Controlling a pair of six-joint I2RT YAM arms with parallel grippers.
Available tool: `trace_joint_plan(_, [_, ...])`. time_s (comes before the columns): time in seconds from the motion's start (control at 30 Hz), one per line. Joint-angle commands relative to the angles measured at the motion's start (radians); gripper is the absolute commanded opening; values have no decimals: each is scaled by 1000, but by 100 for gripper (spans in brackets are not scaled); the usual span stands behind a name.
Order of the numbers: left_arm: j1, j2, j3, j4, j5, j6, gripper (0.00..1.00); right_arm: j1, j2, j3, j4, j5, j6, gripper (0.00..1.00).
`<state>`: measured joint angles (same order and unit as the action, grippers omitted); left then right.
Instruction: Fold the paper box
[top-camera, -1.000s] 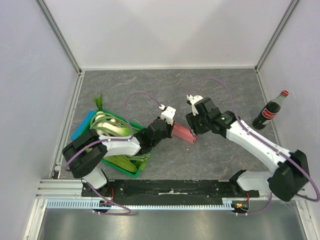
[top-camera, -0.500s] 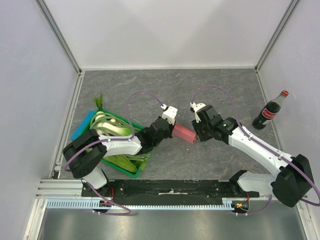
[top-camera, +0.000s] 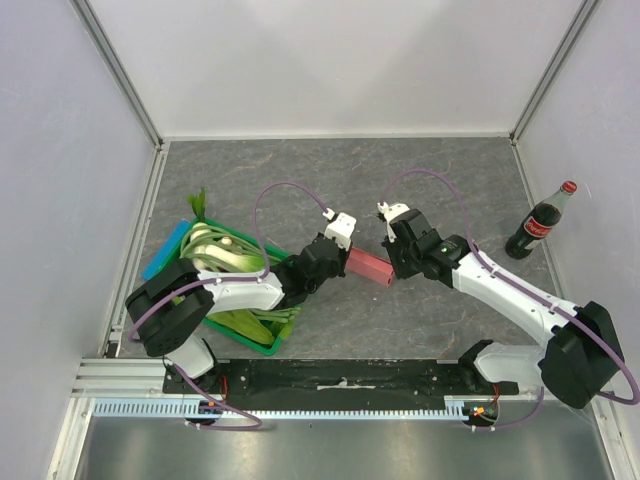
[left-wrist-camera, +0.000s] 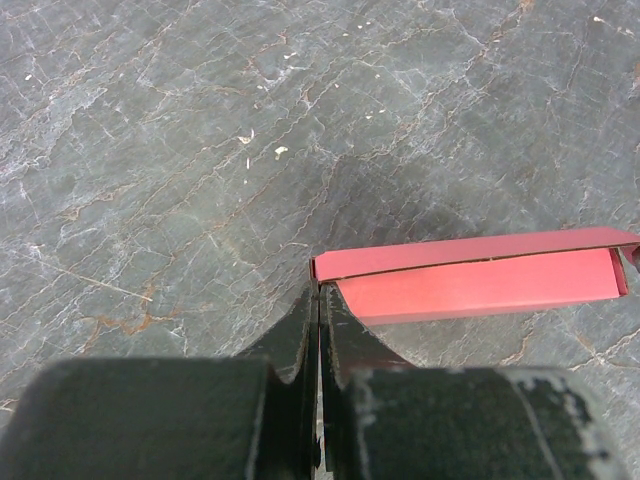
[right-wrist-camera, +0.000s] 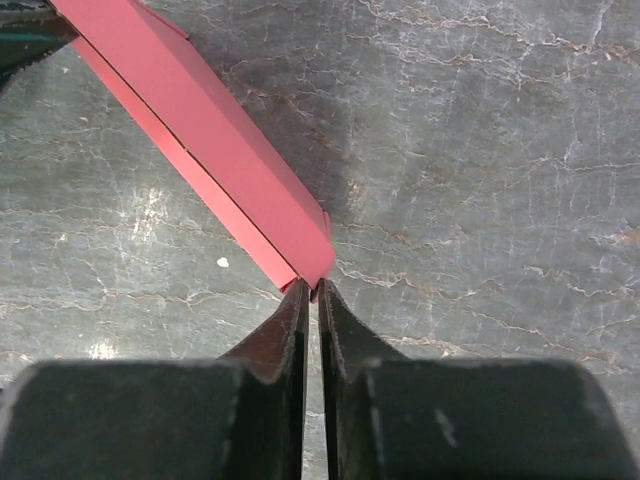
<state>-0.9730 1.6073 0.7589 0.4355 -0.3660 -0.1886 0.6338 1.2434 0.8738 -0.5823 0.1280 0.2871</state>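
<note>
The paper box (top-camera: 368, 265) is a slim pink closed carton held up above the grey stone-pattern table between my two arms. My left gripper (top-camera: 344, 262) is shut on the thin card edge at the box's left end. In the left wrist view the jaws (left-wrist-camera: 319, 292) are pinched together at the box's (left-wrist-camera: 480, 280) corner. My right gripper (top-camera: 392, 272) is at the box's right end. In the right wrist view its jaws (right-wrist-camera: 311, 290) are shut on the corner of the box (right-wrist-camera: 210, 130).
A green crate (top-camera: 262, 349) of pale green vegetables (top-camera: 220, 250) sits under my left arm, with a blue item (top-camera: 165, 250) beside it. A cola bottle (top-camera: 540, 222) stands at the right wall. Metal-framed white walls enclose the table.
My right arm has swung and lowered its wrist, drawing a little right and then back onto the box's right end. The left gripper and the box have barely moved.
</note>
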Motion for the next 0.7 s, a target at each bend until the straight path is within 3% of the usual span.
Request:
trace_joint_plan(0.0, [-16, 28, -6, -106, -10, 23, 2, 4, 7, 28, 18, 45, 20, 8])
trace_joint_plan(0.07, [-21, 29, -6, -104, -17, 24, 2, 6, 8, 31, 15, 51, 55, 0])
trace_joint_plan(0.27, [-39, 28, -1, -106, -63, 35, 2, 3, 14, 70, -19, 30, 197, 0])
trace_joint_plan(0.67, [-59, 25, -7, -113, -88, 46, 2, -55, 82, 122, -21, -160, 397, 0])
